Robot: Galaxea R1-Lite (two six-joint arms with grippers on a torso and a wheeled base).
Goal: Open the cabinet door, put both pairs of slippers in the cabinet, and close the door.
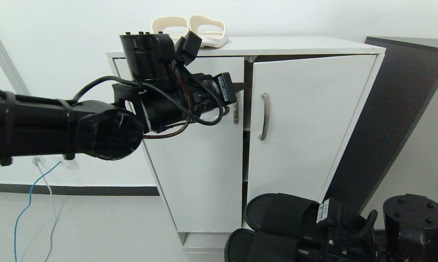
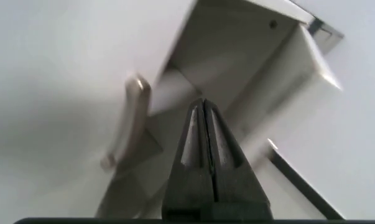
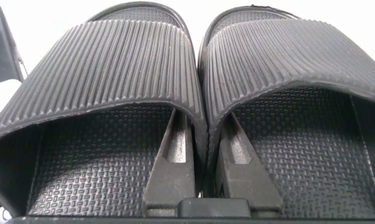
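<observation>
A white two-door cabinet (image 1: 313, 45) stands ahead, with a dark gap between its doors. My left gripper (image 1: 241, 87) is shut, its tips (image 2: 204, 102) in that gap at the free edge of the left door (image 1: 200, 174), just above that door's metal handle (image 1: 236, 114) (image 2: 128, 121). The left wrist view looks past the door's edge into the pale interior. A cream pair of slippers (image 1: 189, 27) lies on the cabinet top. Low in front, my right gripper (image 3: 204, 118) is shut on the black pair of slippers (image 1: 277, 214) (image 3: 112, 68), pinching their touching inner walls with one finger inside each.
The right door (image 1: 306, 120) has its own handle (image 1: 265, 116). A dark grey panel (image 1: 397, 102) stands against the cabinet's right side. A blue cable (image 1: 29, 196) hangs from a wall socket at the left, over bare pale floor.
</observation>
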